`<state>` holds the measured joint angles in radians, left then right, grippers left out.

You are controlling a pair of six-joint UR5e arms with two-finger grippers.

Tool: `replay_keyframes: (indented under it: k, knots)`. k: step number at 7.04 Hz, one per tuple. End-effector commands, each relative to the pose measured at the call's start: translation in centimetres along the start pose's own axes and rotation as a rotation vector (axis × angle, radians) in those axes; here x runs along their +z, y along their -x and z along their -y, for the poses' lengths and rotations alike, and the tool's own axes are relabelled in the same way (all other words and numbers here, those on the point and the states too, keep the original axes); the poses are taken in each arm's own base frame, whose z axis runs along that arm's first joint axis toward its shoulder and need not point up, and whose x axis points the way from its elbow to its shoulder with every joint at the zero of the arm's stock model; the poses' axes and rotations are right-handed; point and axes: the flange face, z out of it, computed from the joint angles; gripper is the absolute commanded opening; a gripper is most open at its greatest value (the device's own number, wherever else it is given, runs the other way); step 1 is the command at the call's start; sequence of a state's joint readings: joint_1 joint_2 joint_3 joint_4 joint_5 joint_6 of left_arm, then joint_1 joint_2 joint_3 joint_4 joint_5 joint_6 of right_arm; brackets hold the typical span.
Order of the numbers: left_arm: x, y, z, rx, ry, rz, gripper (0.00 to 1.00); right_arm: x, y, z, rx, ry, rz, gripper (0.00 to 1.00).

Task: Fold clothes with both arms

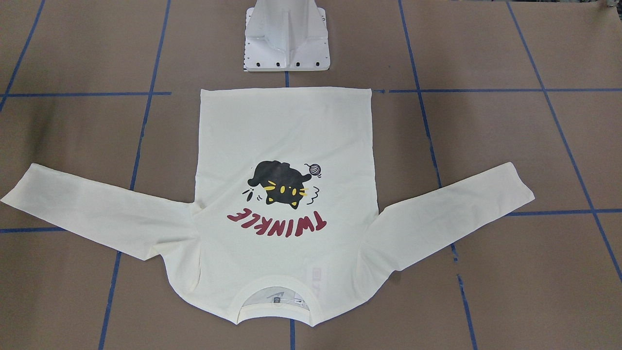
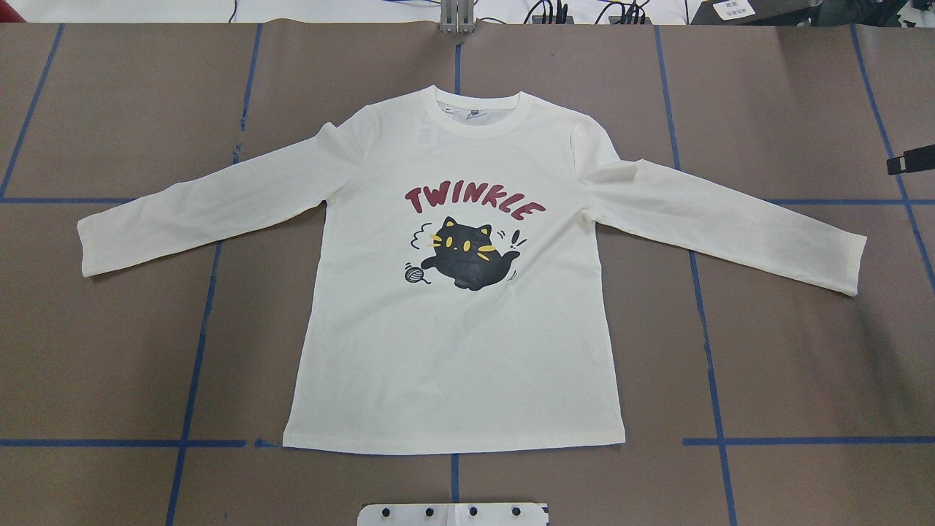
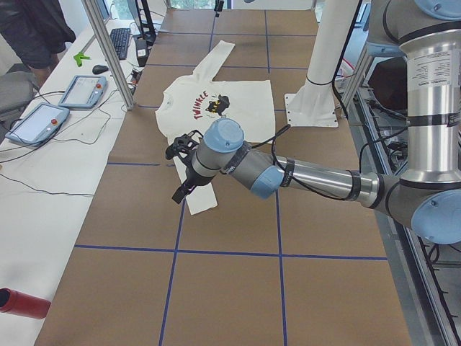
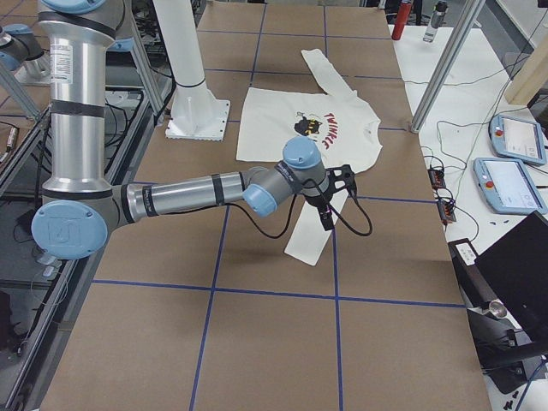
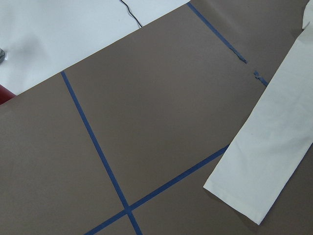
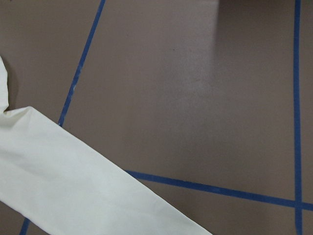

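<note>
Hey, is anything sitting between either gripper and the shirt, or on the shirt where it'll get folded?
Nothing visible. The shirt lies flat, print up, with nothing on it. The left gripper and right gripper hang near its sleeve ends, and both wrist views show only bare table and sleeve below.

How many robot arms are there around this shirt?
2. The left arm reaches out by one sleeve; the right arm by the other sleeve.
</note>
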<state>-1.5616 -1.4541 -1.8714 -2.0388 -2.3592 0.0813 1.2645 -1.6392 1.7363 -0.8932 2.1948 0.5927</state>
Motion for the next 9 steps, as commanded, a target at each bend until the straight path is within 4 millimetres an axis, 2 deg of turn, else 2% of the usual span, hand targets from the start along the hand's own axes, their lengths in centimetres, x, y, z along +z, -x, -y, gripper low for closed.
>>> replay_keyframes:
  k: [1, 2, 3, 5, 7, 9]
  knots:
    - [-0.1, -0.1, 0.0, 0.002, -0.002, 0.000, 1.00, 7.5, -4.8, -5.1, 0.041, -0.066, 0.043, 0.80]
    - [-0.2, -0.2, 0.0, 0.003, -0.003, 0.000, 1.00, 9.1, -7.6, -7.2, 0.038, -0.069, 0.045, 0.77]
    - [-0.3, -0.3, 0.1, 0.007, -0.005, 0.000, 1.00, 9.8, -8.8, -8.4, 0.041, -0.060, 0.043, 0.75]
    - [-0.3, -0.3, 0.0, 0.006, -0.004, 0.000, 1.00, 10.8, -8.6, -9.2, 0.035, -0.038, 0.043, 0.70]
    - [-0.3, -0.3, 0.0, 0.007, -0.004, 0.000, 1.00, 11.7, -7.1, -8.8, 0.011, -0.030, 0.055, 0.70]
    - [-0.3, -0.3, -0.1, 0.006, -0.003, 0.000, 1.00, 13.0, -6.0, -9.3, -0.012, -0.029, 0.037, 0.65]
